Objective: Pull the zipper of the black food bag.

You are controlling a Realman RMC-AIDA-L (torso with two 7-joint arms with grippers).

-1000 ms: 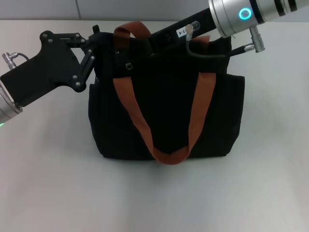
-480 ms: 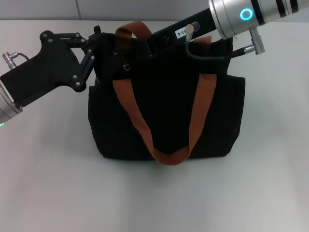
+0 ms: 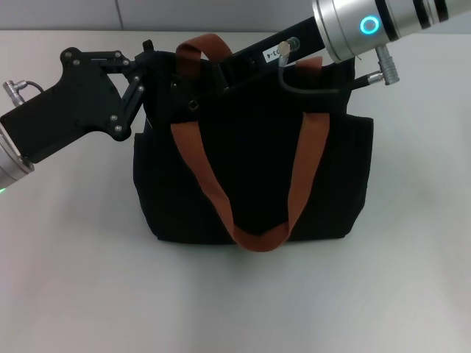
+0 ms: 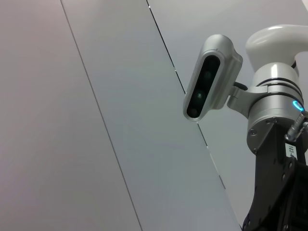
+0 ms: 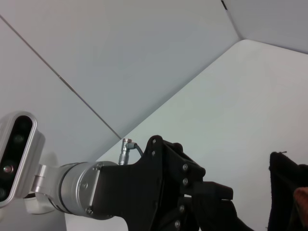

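White table (image 3: 412, 279), black food bag (image 3: 250, 184) with left gripper (image 3: 151, 62) and right gripper (image 3: 202, 73) at its top left corner, grips unclear.

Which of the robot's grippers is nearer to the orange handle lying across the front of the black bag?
The right. The left gripper is at the black food bag's top left corner. The right gripper reaches over the top edge beside the orange handle's upper left end.

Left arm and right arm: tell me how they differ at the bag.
The left claw reaches the black food bag at its left top corner; the right claw comes across the top opening from the right. The left arm lies low over the table, the right slopes down from higher. Both meet the bag's top edge.
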